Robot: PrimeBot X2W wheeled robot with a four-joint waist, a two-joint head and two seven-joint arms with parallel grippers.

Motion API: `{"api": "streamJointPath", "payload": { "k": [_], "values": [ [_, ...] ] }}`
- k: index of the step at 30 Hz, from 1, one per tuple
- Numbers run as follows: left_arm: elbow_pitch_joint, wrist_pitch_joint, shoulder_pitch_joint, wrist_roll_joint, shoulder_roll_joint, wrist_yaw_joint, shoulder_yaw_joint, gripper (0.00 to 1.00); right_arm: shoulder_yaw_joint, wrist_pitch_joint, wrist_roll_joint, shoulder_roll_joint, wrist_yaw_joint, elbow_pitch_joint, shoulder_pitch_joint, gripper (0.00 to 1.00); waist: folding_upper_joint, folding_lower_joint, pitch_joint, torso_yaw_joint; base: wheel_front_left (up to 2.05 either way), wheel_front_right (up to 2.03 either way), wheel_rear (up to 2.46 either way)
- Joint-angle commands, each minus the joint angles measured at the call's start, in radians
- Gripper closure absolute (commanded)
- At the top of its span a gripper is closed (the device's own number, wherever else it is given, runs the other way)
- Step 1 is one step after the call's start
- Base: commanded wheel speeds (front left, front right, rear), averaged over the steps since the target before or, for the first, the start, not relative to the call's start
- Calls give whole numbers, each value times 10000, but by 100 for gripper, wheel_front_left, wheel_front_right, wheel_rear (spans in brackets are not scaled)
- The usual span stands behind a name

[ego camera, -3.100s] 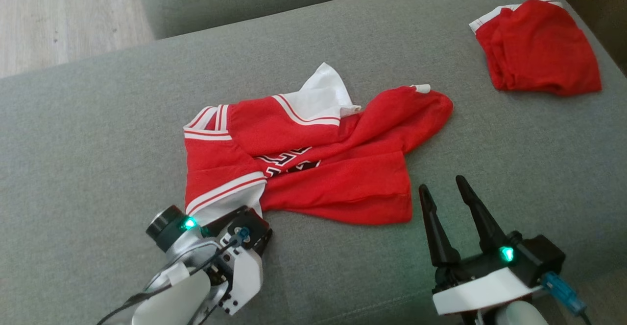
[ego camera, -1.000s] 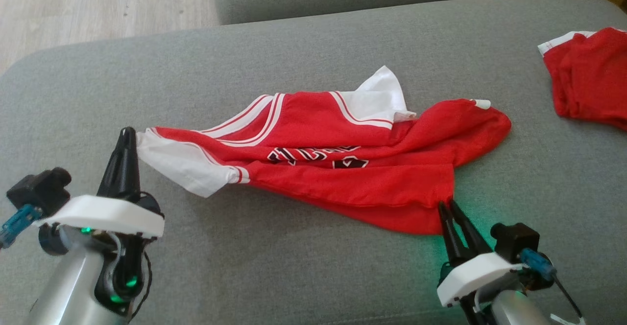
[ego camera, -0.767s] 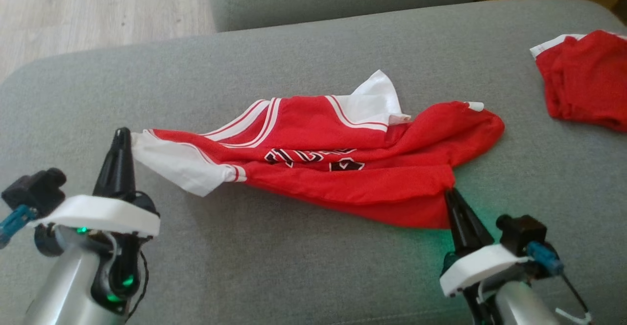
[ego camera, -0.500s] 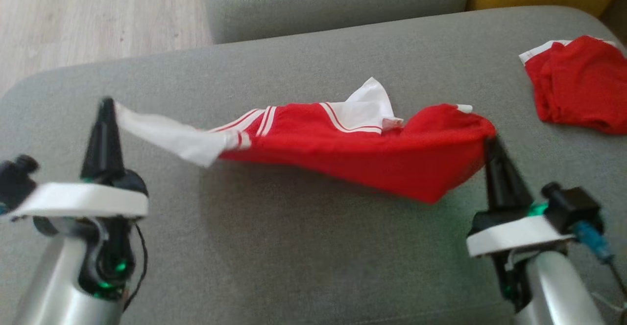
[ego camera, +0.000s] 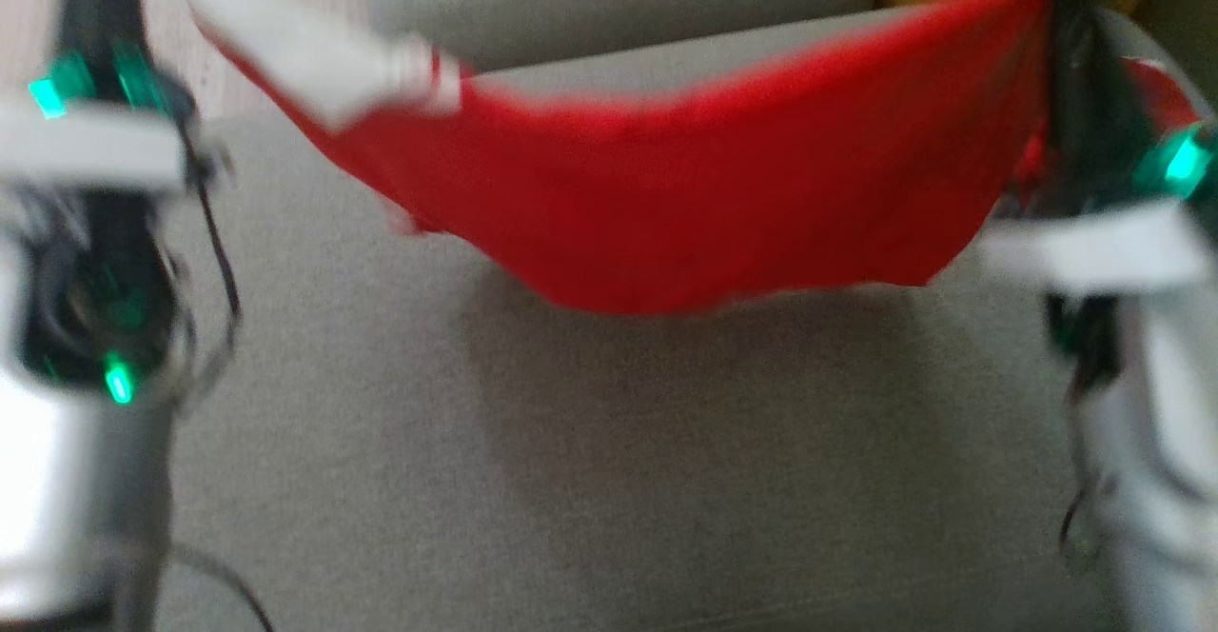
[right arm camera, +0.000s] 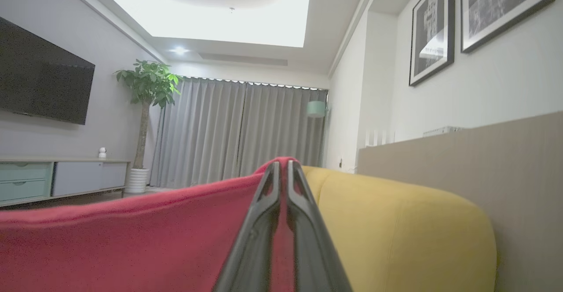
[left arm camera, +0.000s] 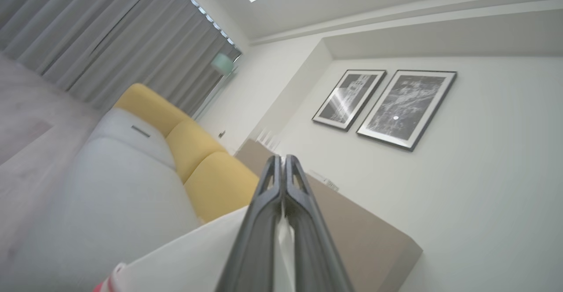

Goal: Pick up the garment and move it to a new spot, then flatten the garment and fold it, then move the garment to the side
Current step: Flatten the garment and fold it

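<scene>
Above the grey sofa cushion (ego camera: 571, 480) the red jersey (ego camera: 723, 204) sags between the left hand (left arm camera: 283, 160), clenched on its white edge, and the right hand (right arm camera: 281, 164), clenched on a red corner; light, limp cloth, I'd judge; best held by corners.

My left tool (left arm camera: 282, 158) is clamped tight on the garment (ego camera: 685, 194) at its white end, and my right tool (right arm camera: 281, 163) is pinched on its red end. Left forearm (ego camera: 67, 461) and right forearm (ego camera: 1161, 404) stand upright either side of the garment, fingers pointing up.
</scene>
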Motion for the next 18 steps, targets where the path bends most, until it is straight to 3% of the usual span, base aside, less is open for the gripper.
{"api": "streamJointPath", "payload": {
  "k": [1, 4, 10, 16, 17, 18],
  "values": [
    [-311, 219, -1519, 30, 385, 58, 433, 100, 159, -59, 17, -274, 65, -180, -1321, 100, 0, 0, 336, 139, 0, 0, 0],
    [360, 454, -2955, 261, 482, 137, 281, 100, 188, 30, 96, -602, 65, 315, -2685, 100, 0, 0, 765, 338, 0, 0, 0],
    [2934, 606, -5640, 589, 124, 14, -222, 100, 569, 400, 586, -960, 65, 2343, -5371, 100, 0, 0, 2001, 735, 0, 0, 0],
    [5895, -229, -8231, 1423, -293, -568, -753, 100, 1057, 275, 639, -989, 65, 4791, -7837, 100, 0, 0, 3238, 982, 0, 0, 0],
    [5895, -229, -8231, 1423, -293, -568, -753, 100, 1057, 275, 639, -989, 65, 4791, -7837, 100, 0, 0, 3238, 982, 0, 0, 0],
    [6703, -711, -9049, 1637, -441, -857, -824, 100, 1106, 132, 440, -1006, 65, 5403, -8570, 100, 0, 0, 3495, 1008, 0, 0, 0]
  ]
}}
